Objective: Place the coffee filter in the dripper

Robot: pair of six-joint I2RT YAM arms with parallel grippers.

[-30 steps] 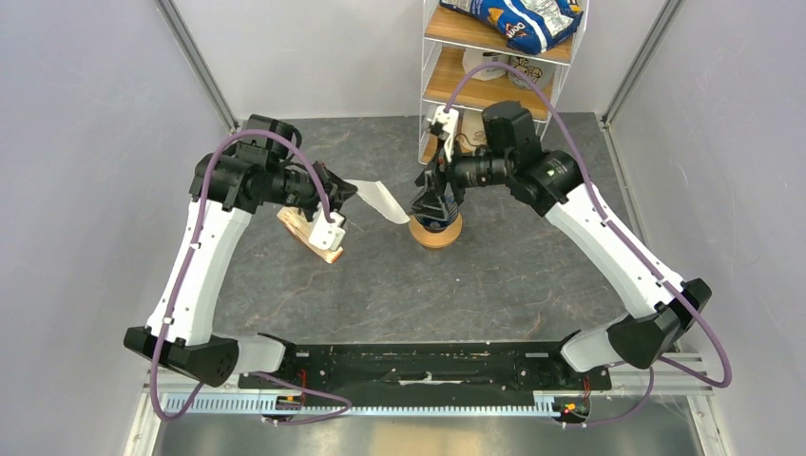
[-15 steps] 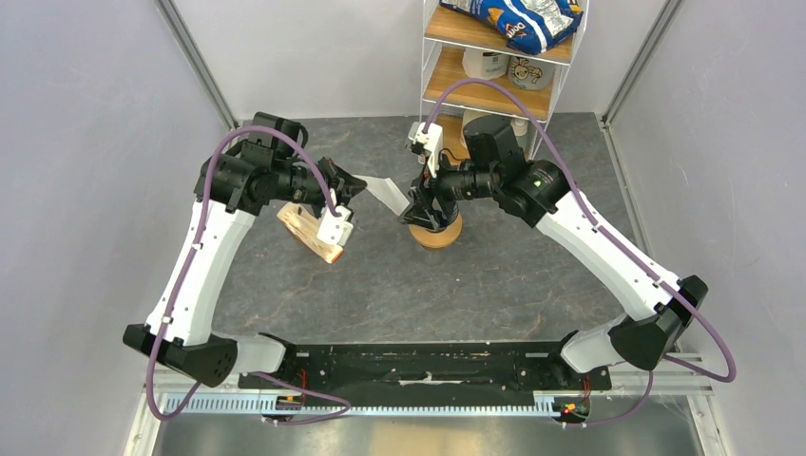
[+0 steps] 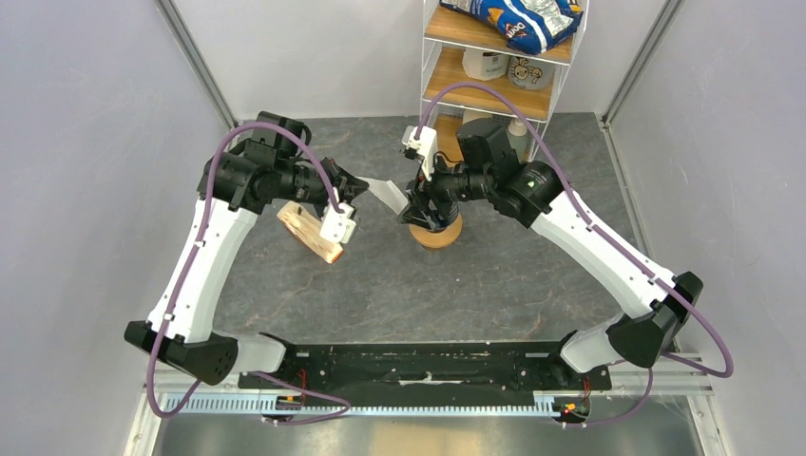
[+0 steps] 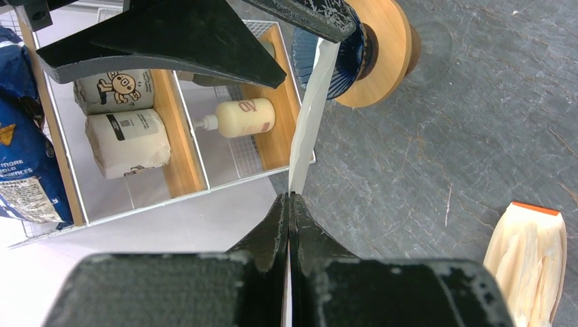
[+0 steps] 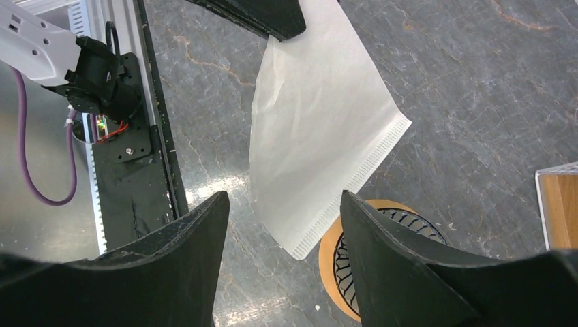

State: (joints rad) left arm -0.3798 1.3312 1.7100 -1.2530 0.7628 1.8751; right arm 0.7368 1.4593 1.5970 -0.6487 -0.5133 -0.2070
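Observation:
My left gripper (image 3: 354, 192) is shut on the white paper coffee filter (image 3: 385, 193) and holds it in the air, its point toward the dripper. The filter shows flat in the right wrist view (image 5: 313, 143) and edge-on in the left wrist view (image 4: 308, 116). The dark blue ribbed dripper (image 4: 341, 51) sits in an orange-brown ring (image 3: 437, 234) on the table; part of it shows in the right wrist view (image 5: 388, 259). My right gripper (image 3: 415, 207) is open, its fingers either side of the filter's pointed end, just above the dripper.
A cream-and-tan stack of filters (image 3: 309, 233) lies on the table under my left arm. A wire and wood shelf (image 3: 494, 66) stands at the back with a blue bag, bottles and packets. Grey walls close both sides.
My right gripper has moved left toward the filter, and my left gripper has moved a little right with the filter, so the filter's point now lies between the right fingers.

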